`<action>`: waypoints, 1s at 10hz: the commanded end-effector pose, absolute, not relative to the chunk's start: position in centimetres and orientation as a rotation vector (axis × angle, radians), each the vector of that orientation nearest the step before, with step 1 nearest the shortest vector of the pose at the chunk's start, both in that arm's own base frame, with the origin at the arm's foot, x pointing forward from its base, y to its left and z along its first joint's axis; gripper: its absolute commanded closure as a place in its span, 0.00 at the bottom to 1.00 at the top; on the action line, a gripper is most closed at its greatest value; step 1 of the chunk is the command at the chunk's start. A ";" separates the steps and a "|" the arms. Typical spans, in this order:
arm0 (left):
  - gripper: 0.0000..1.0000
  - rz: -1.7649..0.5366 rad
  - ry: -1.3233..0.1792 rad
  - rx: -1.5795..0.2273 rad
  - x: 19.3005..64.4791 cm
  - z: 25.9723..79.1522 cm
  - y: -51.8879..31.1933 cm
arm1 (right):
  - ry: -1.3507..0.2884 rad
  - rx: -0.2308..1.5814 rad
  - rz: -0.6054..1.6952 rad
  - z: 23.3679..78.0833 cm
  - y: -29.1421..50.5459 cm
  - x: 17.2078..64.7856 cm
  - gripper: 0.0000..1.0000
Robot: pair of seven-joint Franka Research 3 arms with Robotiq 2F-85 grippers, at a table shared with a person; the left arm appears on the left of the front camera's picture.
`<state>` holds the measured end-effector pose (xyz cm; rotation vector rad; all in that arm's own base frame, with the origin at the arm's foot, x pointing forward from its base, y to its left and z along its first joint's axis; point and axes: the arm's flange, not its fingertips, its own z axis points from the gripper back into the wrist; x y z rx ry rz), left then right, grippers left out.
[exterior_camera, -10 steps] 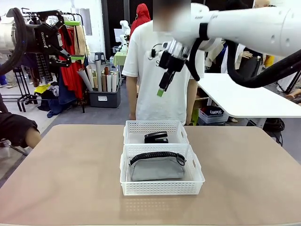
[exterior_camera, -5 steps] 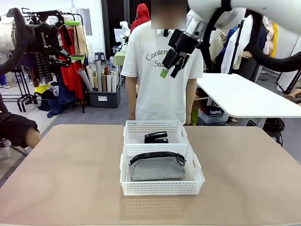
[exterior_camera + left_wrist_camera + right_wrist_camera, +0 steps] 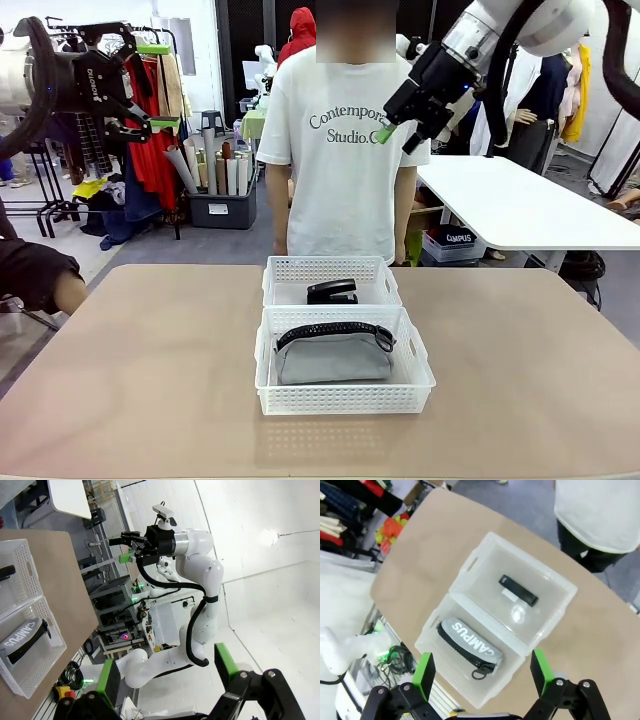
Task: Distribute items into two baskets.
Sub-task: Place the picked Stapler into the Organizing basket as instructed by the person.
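Now the tan table (image 3: 150,380) lies bare on every side of the two baskets, with wide open room out to its left, right and near edges. The baskets sit touching end to end at the table's middle. The nearer, larger basket (image 3: 345,398) holds the grey pouch (image 3: 333,355), lying flat with its black zipper strip along the 12 o'clock side. The farther, smaller basket (image 3: 332,268), at 12 o'clock from the first, holds the black stapler (image 3: 332,291) near its centre, clear of the lattice walls.

The pouch reads "CAMPUS" in white letters in the right wrist view (image 3: 470,640). The person's white shirt (image 3: 345,160) reads "Contempor… Studio", partly covered by the arm. A box on the floor beyond the table at 2 o'clock also reads "CAMPUS" (image 3: 459,239).

The left gripper (image 3: 150,85) hangs high at 10 o'clock, well off the table, jaws apart and empty, where it was a second ago. The right gripper (image 3: 398,128) is at 1 o'clock, high above the far edge and in front of the person's chest, jaws apart and empty; over the last second it has swung up and to the right, away from the space over the baskets. Pouch and stapler have not shifted.
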<state>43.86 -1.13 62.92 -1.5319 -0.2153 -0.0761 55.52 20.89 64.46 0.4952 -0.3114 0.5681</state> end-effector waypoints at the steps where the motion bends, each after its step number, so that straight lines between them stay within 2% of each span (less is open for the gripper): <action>1: 0.00 -0.077 -0.218 -1.533 43.7 63.0 -1.1 | -0.298 0.515 0.583 64.7 21.6 55.7 0.00; 7: 0.00 -0.077 -0.218 -1.533 43.7 63.0 -1.1 | -0.298 0.502 0.582 64.2 21.7 55.4 0.00; 8: 0.00 -0.077 -0.218 -1.533 43.7 63.0 -1.1 | -0.234 0.691 0.444 64.0 20.5 55.6 0.00; 10: 0.00 -0.077 -0.218 -1.533 43.7 63.0 -1.1 | -0.166 0.879 0.283 65.5 17.2 55.6 0.00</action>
